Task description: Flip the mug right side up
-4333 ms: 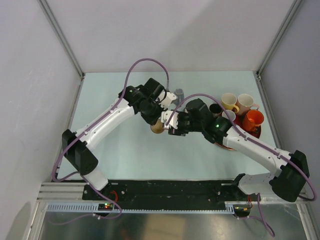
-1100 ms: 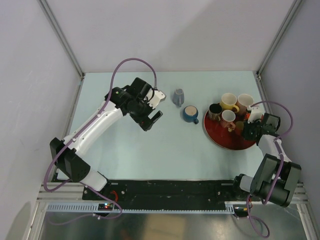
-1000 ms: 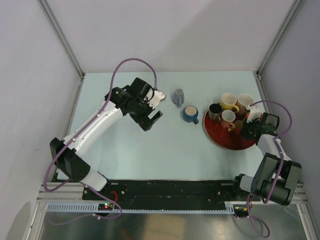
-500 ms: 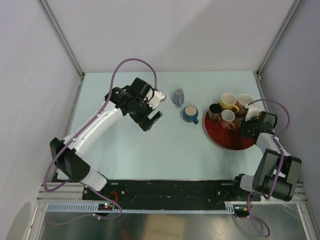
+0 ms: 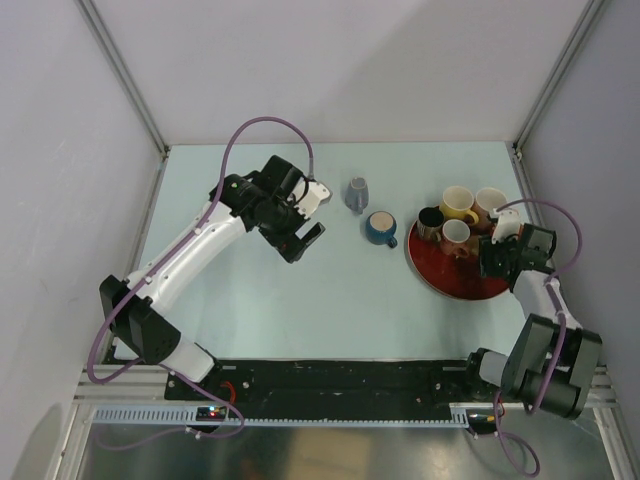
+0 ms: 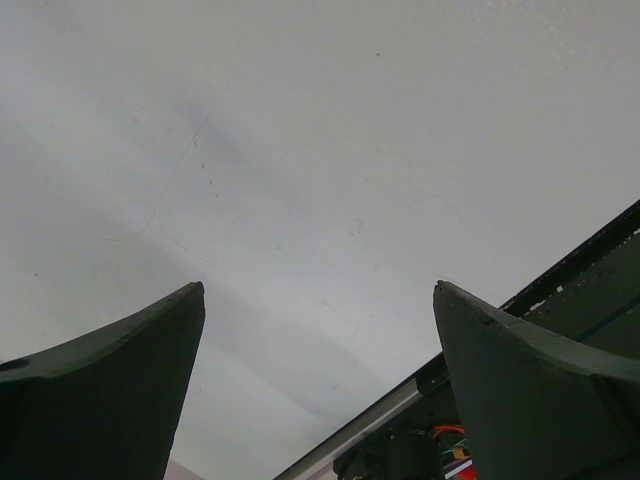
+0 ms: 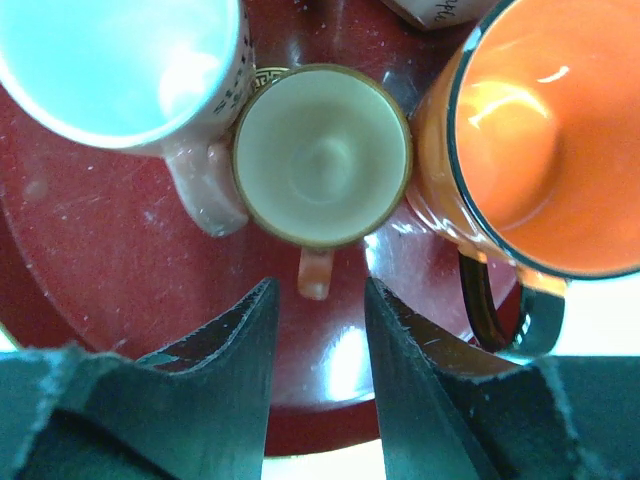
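Small mug: the small mug [image 7: 322, 155], cream inside, stands mouth up on the red tray [image 7: 100, 260]. It sits at the centre of the right wrist view, and its short handle points down the frame toward the fingers.
Neighbours: a white mug [image 7: 120, 60] with a pink handle is at the upper left, and an orange mug [image 7: 530, 130] with a dark handle is at the right. Both stand mouth up just beside the small mug. Whether they touch it cannot be told.
Right hand: the right hand [image 7: 318, 288] hangs over the tray, at the right of the overhead view. Its fingers are parted a little. The tip of the small mug's handle lies in the gap at their tips, and neither finger pinches it.
Overhead view: the small mug is hidden under the right hand.
Left hand: the left hand [image 5: 303, 242] is left of centre in the overhead view, above the bare counter [image 5: 330, 300]. Its fingers are spread wide with nothing between them.
Blue mug: the blue mug [image 5: 380, 228] stands upside down on the counter at the centre of the overhead view. It is between the left hand and the tray and apart from both.
Grey mug: the grey mug [image 5: 356, 193] is on the counter just above the blue mug in the frame. It shows no opening from above, so it is not mouth up.
Tray, upper edge: a dark mug [image 5: 430, 218] and a yellow mug [image 5: 458, 203] stand side by side, mouths up.
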`<state>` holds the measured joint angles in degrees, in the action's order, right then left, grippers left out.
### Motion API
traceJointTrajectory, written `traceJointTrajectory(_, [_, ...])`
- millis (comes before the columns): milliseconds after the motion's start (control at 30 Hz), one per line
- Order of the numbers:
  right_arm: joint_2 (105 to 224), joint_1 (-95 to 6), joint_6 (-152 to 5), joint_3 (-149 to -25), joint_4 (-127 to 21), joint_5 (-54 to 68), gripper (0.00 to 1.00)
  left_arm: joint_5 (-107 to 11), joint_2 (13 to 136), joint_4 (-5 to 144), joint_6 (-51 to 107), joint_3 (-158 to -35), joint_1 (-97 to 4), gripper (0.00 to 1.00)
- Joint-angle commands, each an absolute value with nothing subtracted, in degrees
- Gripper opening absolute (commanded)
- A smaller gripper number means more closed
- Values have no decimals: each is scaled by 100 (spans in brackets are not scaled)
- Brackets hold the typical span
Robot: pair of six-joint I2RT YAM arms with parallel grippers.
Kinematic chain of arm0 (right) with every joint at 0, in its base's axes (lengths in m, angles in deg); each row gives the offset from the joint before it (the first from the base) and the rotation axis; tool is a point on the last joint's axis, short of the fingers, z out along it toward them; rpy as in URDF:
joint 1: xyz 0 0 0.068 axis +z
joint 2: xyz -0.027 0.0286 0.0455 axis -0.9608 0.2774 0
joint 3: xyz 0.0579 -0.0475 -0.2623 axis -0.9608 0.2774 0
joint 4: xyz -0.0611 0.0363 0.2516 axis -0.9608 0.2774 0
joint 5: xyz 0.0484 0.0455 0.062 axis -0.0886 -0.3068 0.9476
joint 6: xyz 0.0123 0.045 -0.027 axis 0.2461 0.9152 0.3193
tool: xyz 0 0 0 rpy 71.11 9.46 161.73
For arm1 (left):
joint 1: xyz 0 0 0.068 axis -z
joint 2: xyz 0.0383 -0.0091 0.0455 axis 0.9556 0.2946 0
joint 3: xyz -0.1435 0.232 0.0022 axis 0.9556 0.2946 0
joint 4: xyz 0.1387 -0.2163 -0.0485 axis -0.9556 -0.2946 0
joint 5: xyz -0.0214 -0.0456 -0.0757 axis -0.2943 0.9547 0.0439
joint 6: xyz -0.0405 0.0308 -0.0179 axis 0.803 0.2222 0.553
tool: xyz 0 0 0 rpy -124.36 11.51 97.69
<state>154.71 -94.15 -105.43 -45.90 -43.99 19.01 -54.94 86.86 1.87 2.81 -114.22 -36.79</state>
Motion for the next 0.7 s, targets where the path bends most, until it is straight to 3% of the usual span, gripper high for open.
traceJointTrajectory(0, [14726,-9526,-10448,-4611,-3561,1731,45,-5346,8621,173,206,-11450,-3701,100])
traceJointTrajectory(267, [13012,-9799,-10880,-4716,-2118,1786,53,-5192,8610,175,217,-11447,-3699,100])
traceJointTrajectory(433, [12428,-9501,-10907,-5069,-1802,2479,58,-5181,8606,179,227,-11494,-3706,99])
traceJointTrajectory(667, [13189,-6949,-10569,-5557,-2368,1966,57,-5205,8587,182,214,-11469,-3701,100])
